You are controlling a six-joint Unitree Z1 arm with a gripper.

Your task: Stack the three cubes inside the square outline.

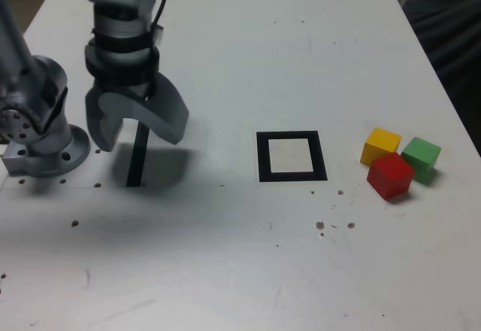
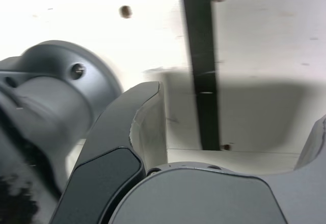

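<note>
Three cubes sit together at the exterior view's right: a yellow cube [image 1: 381,144], a green cube [image 1: 421,159] and a red cube [image 1: 390,174] in front of them, touching or nearly so. The square outline [image 1: 291,156], black with a white centre, lies on the table to their left, with nothing inside it. My gripper [image 1: 140,134] hangs far off at the exterior view's left, above a narrow black strip [image 1: 137,154], its jaws open and nothing between them. In the wrist view the gripper [image 2: 234,112] spreads wide over the same strip [image 2: 201,66]; no cube shows there.
The arm's grey base [image 1: 41,139] stands at the exterior view's left edge, close beside the gripper, and fills one side of the wrist view [image 2: 46,96]. The white table [image 1: 248,263] has small dark specks. Its right edge runs just past the cubes.
</note>
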